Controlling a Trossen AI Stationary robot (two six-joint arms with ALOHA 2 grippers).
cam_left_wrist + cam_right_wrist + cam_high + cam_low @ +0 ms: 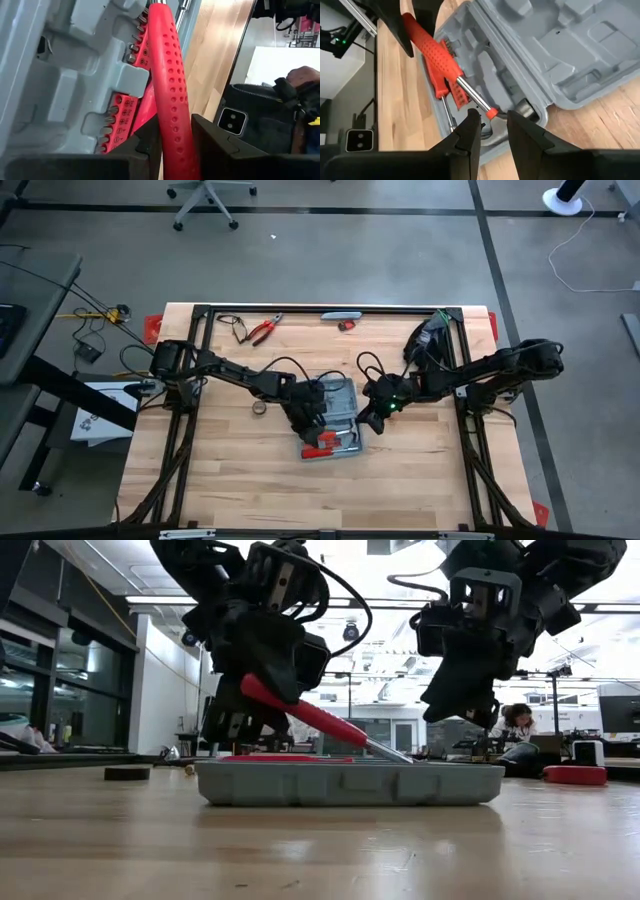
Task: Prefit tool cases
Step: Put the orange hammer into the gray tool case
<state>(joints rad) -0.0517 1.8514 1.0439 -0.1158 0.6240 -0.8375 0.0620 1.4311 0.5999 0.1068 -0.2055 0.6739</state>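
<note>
A flat rectangular grey plastic tool case [335, 420] lies open near the middle of the pale wooden counter [230, 480], its moulded grey inside facing up. In the low view its tray [350, 783] sits flat on the boards.

The left claw [262, 690] hangs over the case's left part and grips a long red dimpled-handled hammer [310, 715]. In the left wrist view the handle [172, 95] sits squeezed between the two dark fingers [220, 145], which stand partly apart on it. The tool slants down from the claw, its metal shaft pointing toward the right side of the case, and its head is low over the tray; I cannot tell whether it touches. Just beside the handle a red strip of small driver bits [117, 122] sits in its slot in the tray.

The right claw [492, 125] hovers over the case's right edge, its fingers a narrow gap apart and holding nothing. The hammer's head is just in front of those fingertips.

Red-handled pliers [264, 330] lie well apart near the counter's far edge. A person [515, 725] sits in the room behind.
</note>
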